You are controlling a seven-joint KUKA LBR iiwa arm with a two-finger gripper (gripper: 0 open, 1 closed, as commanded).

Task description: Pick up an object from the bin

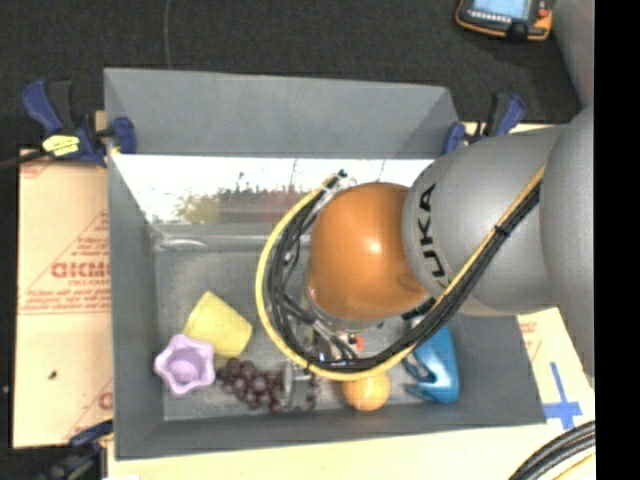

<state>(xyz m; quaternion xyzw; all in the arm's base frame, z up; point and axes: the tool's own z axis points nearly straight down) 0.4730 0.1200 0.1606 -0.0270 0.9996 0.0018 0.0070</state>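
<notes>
Bin (130, 288), grey metal. Arm's orange wrist cover (360, 253) above it. Gripper (301, 380) low by the wall at the view's bottom; whether open or closed cannot be told. Nearest item: dark grape bunch (252, 382), just left, long axis along that wall. Recommended: descend straight, grip across the bunch's short width.

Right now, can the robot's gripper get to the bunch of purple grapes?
Probably yes. The grapes lie uncovered near the front wall of the bin, right beside the gripper, toward the view's left. Nothing sits on them. The purple star-shaped cup sits close on their other side and might get nudged.
</notes>
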